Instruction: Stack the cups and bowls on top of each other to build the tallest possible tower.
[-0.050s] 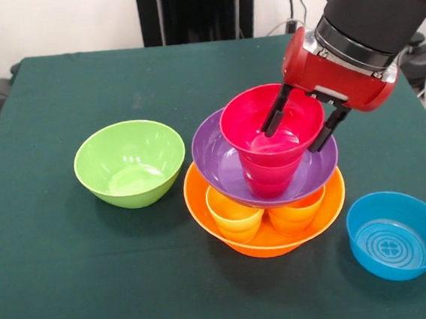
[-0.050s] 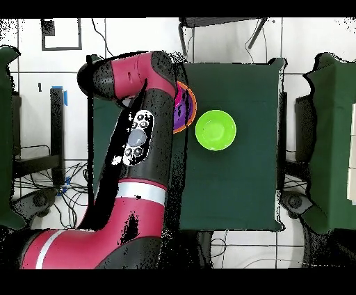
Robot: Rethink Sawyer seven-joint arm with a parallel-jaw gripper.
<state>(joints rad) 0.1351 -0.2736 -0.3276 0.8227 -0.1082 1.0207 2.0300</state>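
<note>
**Gripper straddling the red bowl's rim atop the stack**

The green table (image 1: 75, 293) carries everything. On it, directly below the gripper, stands the tower (image 1: 265, 192), built on the large orange bowl (image 1: 270, 241). Inside that bowl sit two cups side by side: a yellow cup (image 1: 233, 216) on the side away from the gripper, and an orange cup (image 1: 297, 213) more nearly beneath it. Resting on those cups is the purple bowl (image 1: 217, 163), tilted slightly, and within it stands a red cup (image 1: 269, 178). The red bowl (image 1: 251, 122) sits on top of that cup, and it is the piece the tool is engaged with.

The red and black arm (image 1: 379, 0) comes down from the upper right in the front view, and in the overhead view it covers most of the tower, leaving only a sliver of purple and orange showing beside it. The gripper (image 1: 300, 125) has its two dark fingers (image 1: 276, 114) spread apart, one reaching down inside the red bowl and the other outside its wall, so the rim lies between them. Whether they press on the wall, I cannot tell.

The lime green bowl (image 1: 130, 164) stands upright and empty, well apart from the gripper, beyond the tower. The light blue bowl (image 1: 396, 234) with its ringed base stands below the gripper, nearer the table's front edge, just beside the orange bowl but not touching it.
</note>
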